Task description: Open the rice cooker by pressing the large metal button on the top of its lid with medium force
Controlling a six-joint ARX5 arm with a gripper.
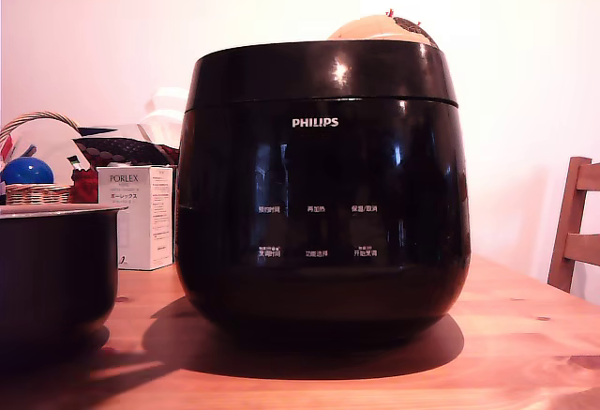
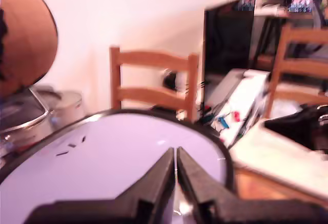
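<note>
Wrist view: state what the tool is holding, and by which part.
Nothing is held. The tool has its fingers shut against each other, nothing between them, tips toward the lid.

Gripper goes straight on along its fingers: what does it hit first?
Probably the glossy top of the lid: the shut gripper sits low over it, aimed at its far rim. Depth is unclear; if it skims clear, the wooden chair comes next.
</note>
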